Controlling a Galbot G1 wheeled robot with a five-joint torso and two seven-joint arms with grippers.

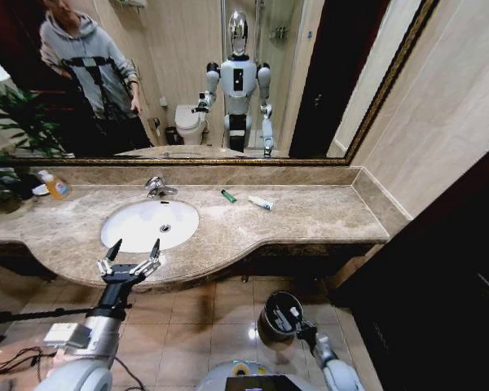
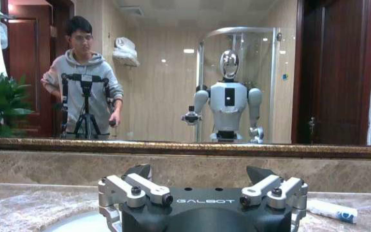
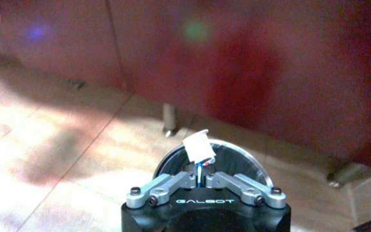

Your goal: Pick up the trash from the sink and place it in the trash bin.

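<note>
1. Trash is still being cleared: a white-and-blue tube [image 1: 260, 202] and a tiny green tube [image 1: 228, 195] are seen lying on the counter to the right of the sink [image 1: 122, 221], near each other but apart, so at least two pieces are judged left to fetch.
2. One white wrapper [image 3: 198, 146] is pinched between the closed fingers of the right gripper [image 3: 203, 182], held directly over the trash bin [image 3: 250, 162]; its drop is judged not yet made.
3. The bin stands on the tiled floor [image 1: 204, 326] below the counter's front edge, its shiny rim visible.
4. The left gripper [image 1: 132, 254] is held spread wide and empty at the counter's front edge, just before the basin.
5. The basin's bowl is seen bare apart from its drain.
6. The surround is beige-brown marble [image 1: 310, 216], with a chrome faucet [image 1: 156, 187] behind the basin and an orange bottle [image 1: 54, 185] far to the left.
7. A gold-framed mirror [image 1: 310, 49] is mounted above; dark wood panelling closes the right side.
</note>
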